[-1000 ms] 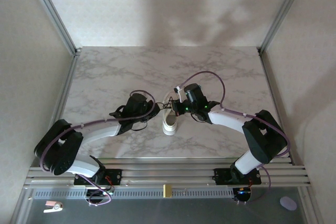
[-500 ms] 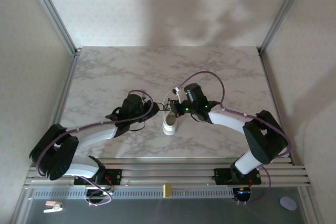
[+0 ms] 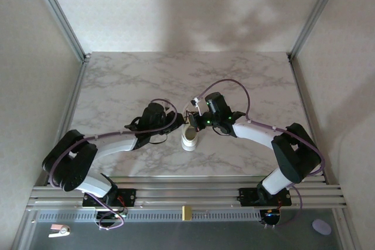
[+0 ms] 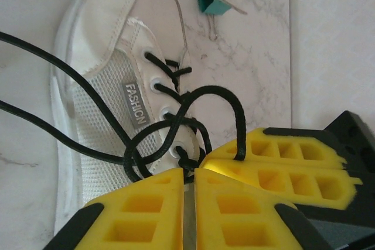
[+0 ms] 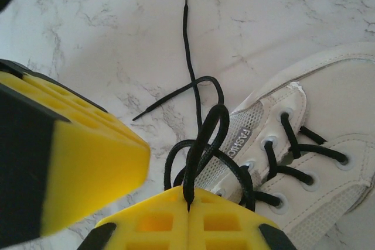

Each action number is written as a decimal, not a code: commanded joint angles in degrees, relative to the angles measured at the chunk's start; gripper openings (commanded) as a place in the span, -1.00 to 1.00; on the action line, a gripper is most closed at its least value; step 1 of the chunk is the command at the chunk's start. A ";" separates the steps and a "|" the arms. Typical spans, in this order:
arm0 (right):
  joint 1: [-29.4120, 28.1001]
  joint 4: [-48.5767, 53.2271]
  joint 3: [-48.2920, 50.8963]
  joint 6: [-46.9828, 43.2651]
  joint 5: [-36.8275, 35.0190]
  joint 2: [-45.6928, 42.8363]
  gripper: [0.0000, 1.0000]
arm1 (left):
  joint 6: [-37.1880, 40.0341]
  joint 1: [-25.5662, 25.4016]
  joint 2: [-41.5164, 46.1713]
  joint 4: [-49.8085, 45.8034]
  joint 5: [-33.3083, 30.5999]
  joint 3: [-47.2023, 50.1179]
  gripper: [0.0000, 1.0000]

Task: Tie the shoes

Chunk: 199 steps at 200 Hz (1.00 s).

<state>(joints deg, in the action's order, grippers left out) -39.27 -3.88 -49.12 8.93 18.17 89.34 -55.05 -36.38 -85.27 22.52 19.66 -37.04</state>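
The white sneaker [image 3: 190, 137] stands on its sole a little nearer than the middle of the marble table [image 3: 129, 80], between the two arms, which reach in from either side and meet over it. Its black laces [image 4: 205, 95] are threaded through the eyelets and gathered above the tongue into a loose tangle of loops. In the left wrist view, two strands run off across the mesh side, past a grey tab reading FASHION. The right claw [image 5: 188, 200] is clenched. Its yellow fingers [image 5: 234, 226] press together along a thin seam, and one upright loop of lace runs straight down into that seam, so it is grasping the lace. The left claw [image 4: 188, 175] sits just beside it, low over the laced part of the shoe, with its fingers nearly together and a narrow pale slit between them. A knot of lace meets the tips at the mouth of that slit, but I cannot tell whether the strand is pinched or only touching. In the right wrist view, two free lace ends lie on the table beside the shoe, one stretching away from it and one curling off to the side. A small green binder clip [image 4: 211, 3] lies on the table near the shoe's far end, apart from it.
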 commanded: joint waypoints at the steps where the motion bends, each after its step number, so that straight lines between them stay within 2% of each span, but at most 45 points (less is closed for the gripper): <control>1: -0.46 2.49 -1.38 -1.28 1.95 -0.29 -1.00 | -0.99 -0.79 -1.84 1.41 0.50 -2.42 -0.70; 11: -0.47 2.47 -1.09 -1.28 1.87 -0.35 -1.00 | -1.66 -0.89 -2.25 0.74 -0.44 -2.56 -0.65; 61: -0.56 2.39 -1.02 -1.28 1.67 -0.57 -1.00 | -0.39 -0.80 -2.31 -6.76 -5.60 -4.22 -0.13; 81: -0.55 2.21 -1.14 -1.29 1.77 -0.48 -1.00 | 0.24 -0.56 -2.59 -7.99 -6.22 -4.69 -0.08; 165: -0.72 1.86 -1.33 -1.06 1.86 -0.31 -1.00 | 1.78 0.26 -7.21 -8.46 -4.98 -7.91 -0.39; 199: -0.81 1.77 -1.58 -0.61 0.42 -0.65 -1.00 | 1.87 0.32 -6.77 -9.40 -5.93 -7.88 -0.76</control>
<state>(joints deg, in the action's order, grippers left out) -39.38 -3.16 -49.17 8.29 18.24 89.34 -54.02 -36.53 -92.03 14.63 15.14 -43.62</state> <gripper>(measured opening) 0.037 0.186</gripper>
